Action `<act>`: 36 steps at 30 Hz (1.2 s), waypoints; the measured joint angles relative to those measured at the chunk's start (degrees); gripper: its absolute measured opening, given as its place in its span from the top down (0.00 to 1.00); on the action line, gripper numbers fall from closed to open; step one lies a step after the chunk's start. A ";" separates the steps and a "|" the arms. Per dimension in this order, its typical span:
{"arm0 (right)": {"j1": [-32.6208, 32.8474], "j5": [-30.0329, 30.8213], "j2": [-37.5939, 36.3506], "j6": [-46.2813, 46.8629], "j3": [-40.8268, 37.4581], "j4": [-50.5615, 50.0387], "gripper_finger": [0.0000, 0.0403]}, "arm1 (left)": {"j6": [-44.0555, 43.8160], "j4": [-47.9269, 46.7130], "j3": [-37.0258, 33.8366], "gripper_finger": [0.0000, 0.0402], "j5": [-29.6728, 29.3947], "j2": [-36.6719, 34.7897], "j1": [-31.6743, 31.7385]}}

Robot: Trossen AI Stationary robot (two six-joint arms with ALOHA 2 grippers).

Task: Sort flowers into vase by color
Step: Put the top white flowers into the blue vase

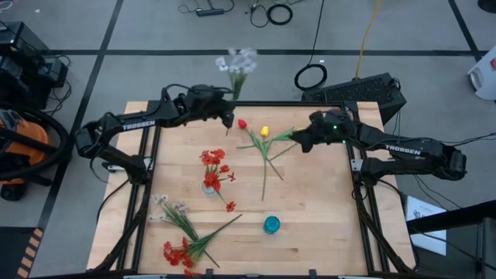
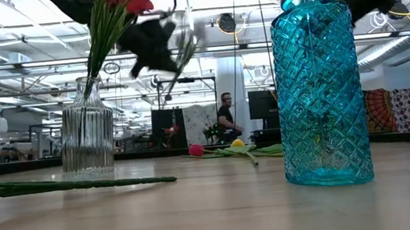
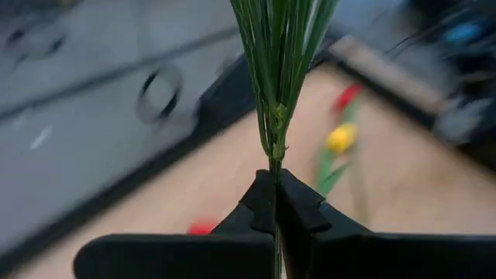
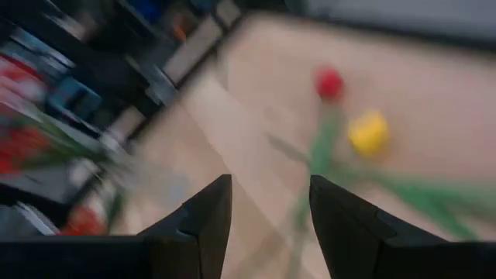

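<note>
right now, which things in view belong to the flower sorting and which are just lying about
Part of the job:
- white blossom spray, clamped in the left gripper
- red tulip and yellow tulip, on the table near the open right gripper
- clear vase holding red blossoms
- blue vase
- red and white sprays at the near edge

Lying about:
- cable coil on the floor
- black case

White spray point(image 1: 236, 63) gripper-held aloft, tulips point(image 1: 263, 138) lying flat, red blossoms point(image 1: 212, 164) in vase

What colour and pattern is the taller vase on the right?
Turquoise-blue glass vase with an embossed diamond lattice, clearest in the low view.
</note>
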 joint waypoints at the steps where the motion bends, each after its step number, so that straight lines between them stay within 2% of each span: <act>1: 0.02 -0.02 0.03 -0.53 0.00 3.69 0.59 | 0.35 3.66 0.00 1.00 1.44 0.02 -0.02; 6: 2.35 -0.04 1.91 -7.90 0.00 20.21 0.59 | 0.18 19.50 0.07 1.00 8.74 0.54 -1.43; 11: 5.84 0.01 6.97 -9.93 0.64 33.61 0.59 | 0.28 24.60 0.07 1.00 11.73 0.63 -4.64; 17: 8.52 0.24 13.19 -15.65 8.91 28.75 0.59 | 5.21 24.21 0.07 1.00 15.81 0.68 -8.66; 27: 10.94 0.42 20.13 -25.60 24.23 14.89 0.59 | 6.22 24.48 0.07 1.00 15.80 0.66 -12.52; 31: 11.30 0.51 22.86 -26.58 28.43 10.60 0.59 | 6.21 24.09 0.07 1.00 15.68 0.66 -12.87; 36: 11.28 0.44 24.78 -26.27 30.47 10.10 0.63 | 6.16 23.66 0.07 1.00 15.64 0.66 -13.20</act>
